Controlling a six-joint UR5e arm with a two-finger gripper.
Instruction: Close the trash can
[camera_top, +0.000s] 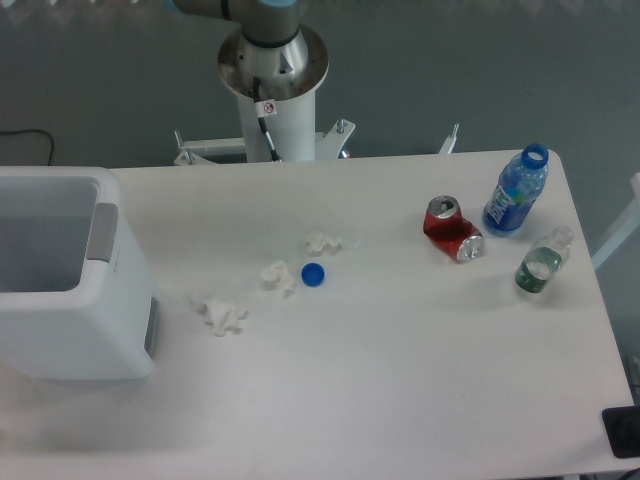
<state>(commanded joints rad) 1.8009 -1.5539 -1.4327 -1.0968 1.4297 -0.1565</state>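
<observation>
The trash can (90, 320) is a large white boxy bin at the table's left edge, partly cut off by the frame. Its top stands open, showing the hollow inside. A grey tab (103, 232) sits on its right rim and a grey patch (152, 327) on its right side. Only the arm's base column (272, 95) shows at the back of the table. The gripper is out of view.
Three crumpled white tissues (218, 312) (277, 276) (322, 243) and a blue bottle cap (313, 274) lie mid-table. A crushed red can (453, 229), a blue bottle (516, 192) and a small clear bottle (541, 263) stand at the right.
</observation>
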